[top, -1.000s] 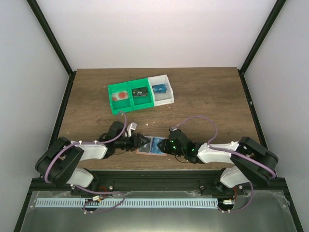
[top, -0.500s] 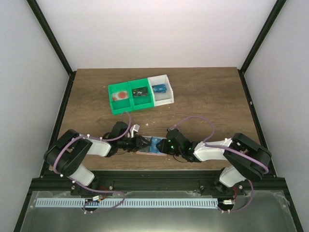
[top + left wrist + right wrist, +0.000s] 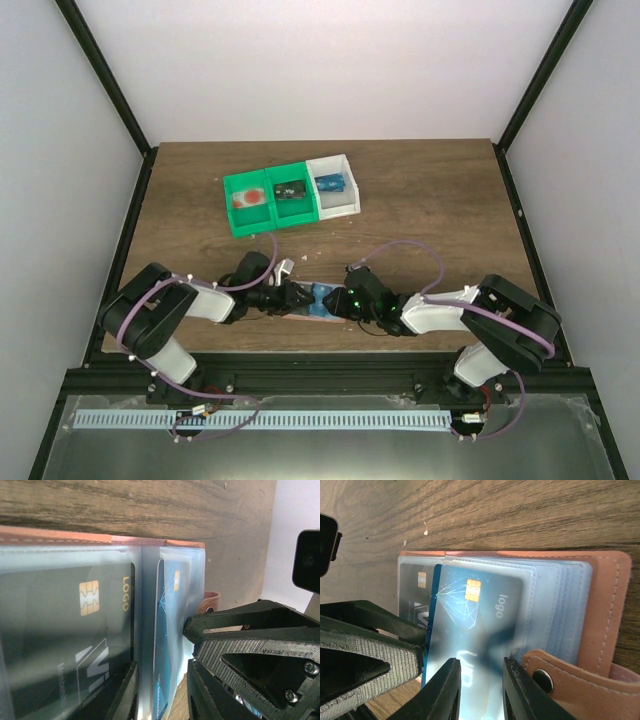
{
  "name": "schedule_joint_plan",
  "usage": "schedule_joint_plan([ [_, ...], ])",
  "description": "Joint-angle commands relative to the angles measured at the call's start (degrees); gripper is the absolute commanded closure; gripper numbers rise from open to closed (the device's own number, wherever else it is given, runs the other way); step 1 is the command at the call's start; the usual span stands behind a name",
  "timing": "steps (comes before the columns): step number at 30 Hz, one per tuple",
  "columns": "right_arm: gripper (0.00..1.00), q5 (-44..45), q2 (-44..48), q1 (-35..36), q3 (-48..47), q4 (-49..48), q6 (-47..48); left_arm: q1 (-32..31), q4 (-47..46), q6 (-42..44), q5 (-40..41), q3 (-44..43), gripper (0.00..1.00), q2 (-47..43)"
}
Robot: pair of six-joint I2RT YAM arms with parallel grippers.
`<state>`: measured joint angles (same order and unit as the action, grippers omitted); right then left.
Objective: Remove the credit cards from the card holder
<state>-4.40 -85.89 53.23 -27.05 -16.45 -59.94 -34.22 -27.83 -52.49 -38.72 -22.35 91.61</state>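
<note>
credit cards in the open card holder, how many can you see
2: a dark card in the end sleeve of the card holder, a blue card in the sleeve beside it. Other sleeves may hide more.

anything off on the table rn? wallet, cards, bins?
Nothing looks damaged. The wallet lies open, with the blue card and dark card both in clear sleeves. Only oddities: a few pale specks on the table, and the bins sit slightly skewed to its edge.

You see: holder point(image 3: 605, 605) salmon-pink, pale blue inside; blue card point(image 3: 480, 610), white line web; dark card point(image 3: 60, 630), gold chip, yellow lettering; green bin point(image 3: 262, 226); white bin point(image 3: 335, 160); table point(image 3: 430, 200) brown woodgrain.
</note>
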Motion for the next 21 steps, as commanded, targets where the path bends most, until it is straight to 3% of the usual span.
schedule_joint_plan([
  [1, 0.75, 0.09, -1.09, 0.29, 2.09, 1.67, -0.98, -0.71, -1.05, 0.29, -0.04, -1.00, 0.73, 1.26],
  [9, 0.75, 0.41, -1.25, 0.29, 2.26, 1.74, -0.94, -0.84, 0.68, 0.53, 1.68, -1.20, 0.96, 0.20],
  [12, 0.76, 0.45, -1.46, 0.29, 2.30, 1.71, -1.12, -0.80, 0.77, 0.71, 1.72, -1.20, 0.97, 0.14],
  [17, 0.78, 0.36, -1.90, 0.29, 2.22, 1.77, -1.11, -0.81, 0.68, 0.60, 1.54, -1.38, 0.87, 0.14],
  [21, 0.78, 0.41, -2.12, 0.29, 2.00, 2.10, -1.07, -0.79, 1.19, 0.73, 1.54, -1.47, 0.93, -0.26],
])
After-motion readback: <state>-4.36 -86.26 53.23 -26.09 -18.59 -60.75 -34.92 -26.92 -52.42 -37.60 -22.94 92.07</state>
